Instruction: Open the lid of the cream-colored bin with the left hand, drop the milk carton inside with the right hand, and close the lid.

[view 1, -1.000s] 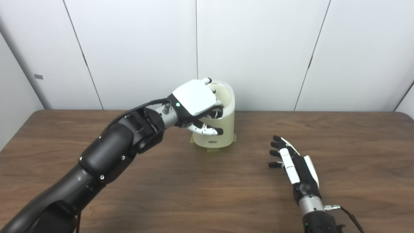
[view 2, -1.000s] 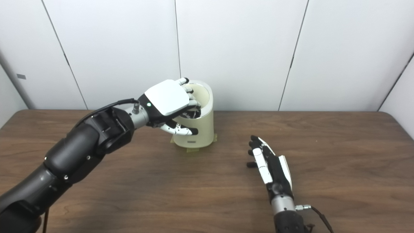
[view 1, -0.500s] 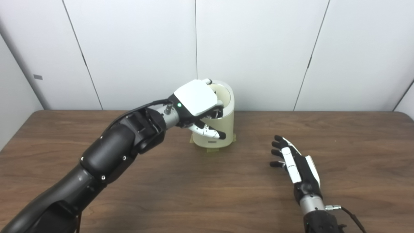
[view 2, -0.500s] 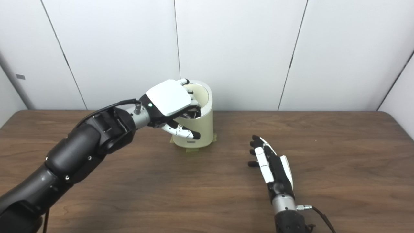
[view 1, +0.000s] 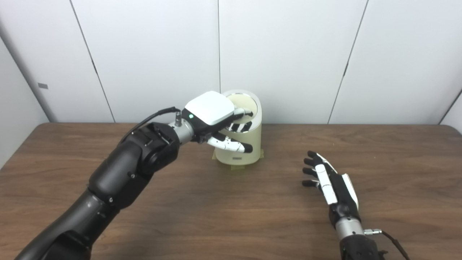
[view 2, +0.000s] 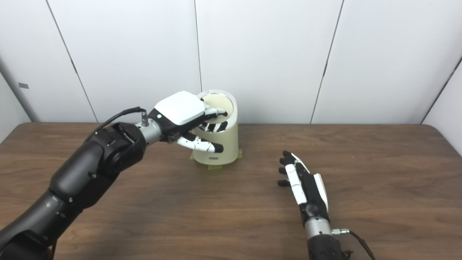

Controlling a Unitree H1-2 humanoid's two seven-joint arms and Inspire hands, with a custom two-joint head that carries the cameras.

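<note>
Fingers (view 1: 241,112) of left hand (view 1: 211,112) spread on bin (view 1: 241,139) lid (view 1: 241,102), gripping nothing; right hand (view 1: 330,180) open, empty; closing step, seemingly; next: press lid flush.

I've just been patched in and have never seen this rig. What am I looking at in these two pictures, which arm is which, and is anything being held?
Both pictures come from two cameras side by side on a humanoid robot's head, looking down at a brown wooden table, so they show one scene from slightly different spots. The arms enter from the bottom edge. The left hand is reaching over the front rim of the cream-colored bin, which stands at the table's far edge by the white wall; its fingers lie across the bin's top, but whether they actually grip the lid is not clear. The right hand rests open near the table, holding nothing. No milk carton shows in either view.
</note>
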